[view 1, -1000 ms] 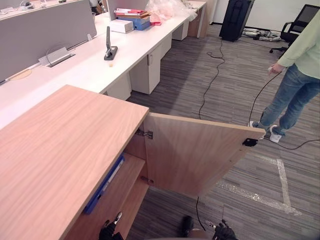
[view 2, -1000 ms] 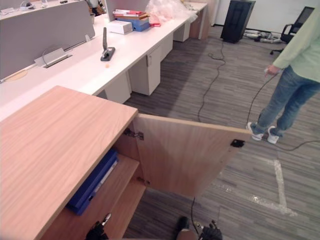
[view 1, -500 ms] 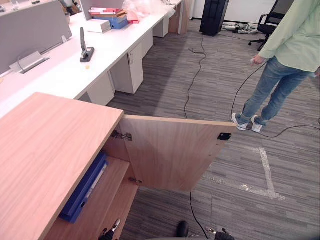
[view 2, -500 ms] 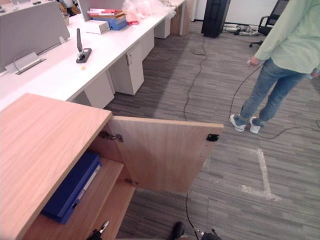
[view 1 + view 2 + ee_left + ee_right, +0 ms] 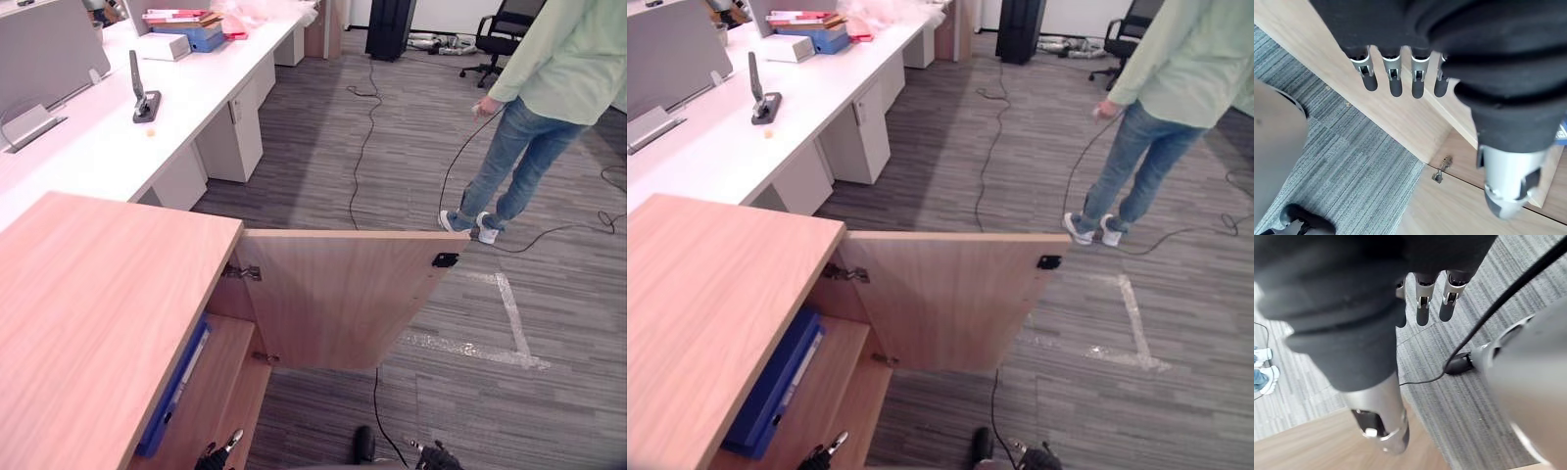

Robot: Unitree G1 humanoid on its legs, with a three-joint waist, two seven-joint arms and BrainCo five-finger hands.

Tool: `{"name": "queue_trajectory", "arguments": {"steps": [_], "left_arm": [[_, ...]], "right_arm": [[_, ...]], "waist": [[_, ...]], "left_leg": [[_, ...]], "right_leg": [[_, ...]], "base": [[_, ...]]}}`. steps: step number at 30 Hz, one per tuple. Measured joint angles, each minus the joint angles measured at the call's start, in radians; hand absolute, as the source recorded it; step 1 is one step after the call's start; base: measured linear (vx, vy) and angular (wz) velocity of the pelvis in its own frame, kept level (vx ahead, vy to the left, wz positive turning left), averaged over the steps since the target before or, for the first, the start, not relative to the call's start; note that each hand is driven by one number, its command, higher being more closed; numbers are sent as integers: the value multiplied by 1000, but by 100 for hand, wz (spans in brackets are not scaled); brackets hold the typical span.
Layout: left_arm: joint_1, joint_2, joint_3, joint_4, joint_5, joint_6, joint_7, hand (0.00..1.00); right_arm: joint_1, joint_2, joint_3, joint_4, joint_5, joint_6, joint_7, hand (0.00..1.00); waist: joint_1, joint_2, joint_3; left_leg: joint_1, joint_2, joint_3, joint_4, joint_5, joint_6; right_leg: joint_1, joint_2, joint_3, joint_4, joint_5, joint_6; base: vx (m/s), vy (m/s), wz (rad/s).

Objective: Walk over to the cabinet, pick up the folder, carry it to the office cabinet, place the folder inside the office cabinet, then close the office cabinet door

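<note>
View has swung since 1.0 s ago; nothing on the shelf has shifted. Blue folder (image 5: 774,382) still lies flat on the office cabinet (image 5: 715,294) shelf, just ahead of my left hand (image 5: 1394,81). Door (image 5: 950,294) stands open, ahead of my right hand (image 5: 1422,308). Both hands hang with fingers straight, holding nothing.

My head camera is turning, so the whole view slides: the white desk (image 5: 98,127) drifts toward the left edge, the person (image 5: 549,78) comes further in on the right, and the open cabinet door (image 5: 343,294) sits nearer the middle, its top edge level.
</note>
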Motion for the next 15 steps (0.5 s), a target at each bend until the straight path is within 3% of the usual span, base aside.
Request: {"name": "queue_trajectory", "arguments": {"steps": [3,10,15], "left_arm": [[4,6,-1,0,0,0,5,0],[6,10,0,3,-4,2,6,0],[3,1,4,17,-1,1,13,0]], "right_arm": [[-23,-19,3,-24,19,-24,-18,0],[-42,-29,12,-24,19,-26,-23,0],[-10,-18,50,0,19,-25,-22,0]], "waist": [[-4,4,-4],[-6,8,-7],[-12,1,-9]], "left_leg": [[-6,-1,-4,17,0,0],[-15,-5,-6,31,2,2],[-42,-41,-34,99,13,7]], "right_leg": [[0,0,7,0,-3,3],[-4,-2,14,1,-4,6],[6,-41,24,7,-1,10]], "base": [[-1,39,-7],[-5,48,-3],[-19,89,2]]}}
